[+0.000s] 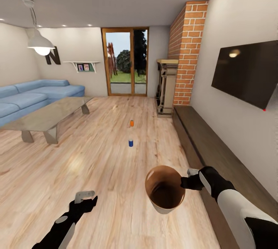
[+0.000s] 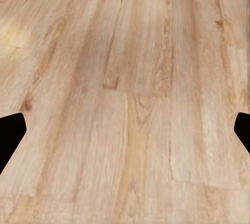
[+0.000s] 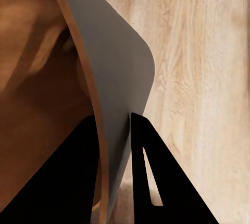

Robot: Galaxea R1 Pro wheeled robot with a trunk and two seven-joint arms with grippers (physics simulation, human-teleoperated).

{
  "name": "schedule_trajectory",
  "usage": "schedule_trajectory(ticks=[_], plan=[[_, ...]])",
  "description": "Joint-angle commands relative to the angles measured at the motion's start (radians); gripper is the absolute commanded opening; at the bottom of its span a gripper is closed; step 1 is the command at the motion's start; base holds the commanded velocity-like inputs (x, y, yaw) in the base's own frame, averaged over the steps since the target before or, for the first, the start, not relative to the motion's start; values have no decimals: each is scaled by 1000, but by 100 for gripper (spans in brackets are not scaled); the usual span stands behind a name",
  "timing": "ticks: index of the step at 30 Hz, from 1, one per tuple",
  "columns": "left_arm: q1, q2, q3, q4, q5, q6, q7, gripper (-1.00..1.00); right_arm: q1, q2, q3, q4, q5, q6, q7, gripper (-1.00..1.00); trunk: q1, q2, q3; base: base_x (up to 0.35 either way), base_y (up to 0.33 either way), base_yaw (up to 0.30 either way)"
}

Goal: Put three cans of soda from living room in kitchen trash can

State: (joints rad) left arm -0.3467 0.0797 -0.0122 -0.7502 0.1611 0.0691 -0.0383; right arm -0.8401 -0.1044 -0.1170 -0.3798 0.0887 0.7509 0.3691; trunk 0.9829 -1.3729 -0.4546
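Blue can (image 1: 131,143) is standing ahead on the floor; my right gripper (image 1: 188,182) is clamping the bin's (image 1: 165,204) rim, my left gripper (image 1: 85,196) hanging apart, probably reaching next.

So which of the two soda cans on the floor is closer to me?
The dark blue can; the orange can stands farther off, toward the glass door.

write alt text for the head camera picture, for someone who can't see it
A robot's right gripper holds a round brown-lined bin by its rim above a light wood floor, while its left gripper hangs empty. Ahead, a blue can and an orange can stand on the floor, with a blue sofa and low table at left.
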Motion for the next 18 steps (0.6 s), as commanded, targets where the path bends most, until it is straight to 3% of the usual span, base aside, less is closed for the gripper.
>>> schedule_trajectory(ticks=[1,6,18], plan=[[0,0,0,0,0,0,0,100,0,0,-4,-1,-23,4,5,-100,0,0,0,284,166,-231],[0,0,-1,0,0,0,0,100,0,0,-4,-1,-23,4,5,-100,0,0,1,284,166,-107],[0,0,-2,0,0,-2,-1,100,0,0,-6,-1,-23,4,3,-100,0,0,1,284,166,-8]])
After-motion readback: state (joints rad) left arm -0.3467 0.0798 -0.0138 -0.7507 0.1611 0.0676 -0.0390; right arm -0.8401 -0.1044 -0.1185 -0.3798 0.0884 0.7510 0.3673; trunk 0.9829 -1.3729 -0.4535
